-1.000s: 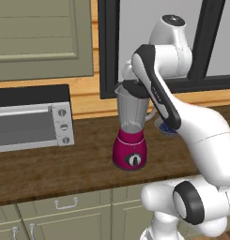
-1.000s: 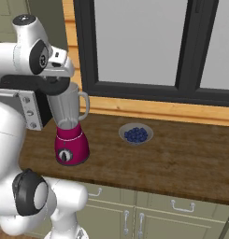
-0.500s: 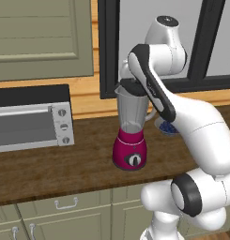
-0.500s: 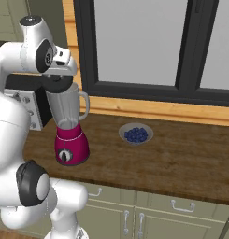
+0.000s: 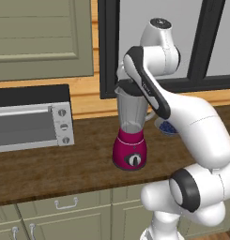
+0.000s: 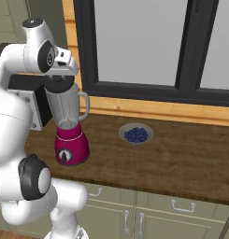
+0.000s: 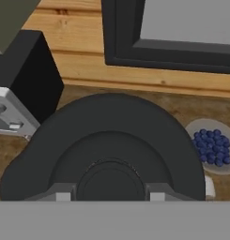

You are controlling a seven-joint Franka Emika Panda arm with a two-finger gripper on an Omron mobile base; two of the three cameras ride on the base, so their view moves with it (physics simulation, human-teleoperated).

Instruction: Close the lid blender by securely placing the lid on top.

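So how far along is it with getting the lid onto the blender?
Nearly done, it seems. The lid sits level at the top of the blender jar, with the gripper spread either side of its centre knob. Whether it is fully seated, I cannot tell. What looks left is pressing it home if needed, then lifting the hand away.

A dark brown wooden countertop [image 6: 190, 154] runs along the wall above pale olive-grey cabinet drawers with small metal handles [image 5: 67, 203]. A silver toaster oven with a black top and three round knobs [image 5: 32, 124] stands at the counter's left end. A shallow grey bowl of blue berries [image 6: 136, 134] rests on the counter below a dark-framed window [image 6: 190, 51]. A pale olive-grey wall cabinet [image 5: 41, 37] hangs above the oven.
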